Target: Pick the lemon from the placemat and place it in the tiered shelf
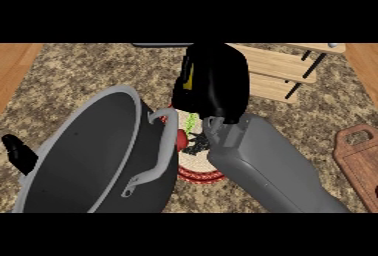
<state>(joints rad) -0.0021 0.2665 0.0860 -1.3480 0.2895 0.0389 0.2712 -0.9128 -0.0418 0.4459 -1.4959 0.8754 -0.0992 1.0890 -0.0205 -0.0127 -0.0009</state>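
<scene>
Right hand [214, 80] is black and sits high above the round placemat [198, 172], with its fingers curled down. A bit of yellow shows at its left side, so the lemon [189, 79] seems to be tucked inside the hand. Nearest, at the left, stands a big grey pot [88, 155] with a bent handle. Left hand [18, 152] peeks in at the left edge; I cannot tell how its fingers are. At the right edge lies a brown cutting board [360, 160]. Farthest back is the wooden tiered shelf [277, 70].
</scene>
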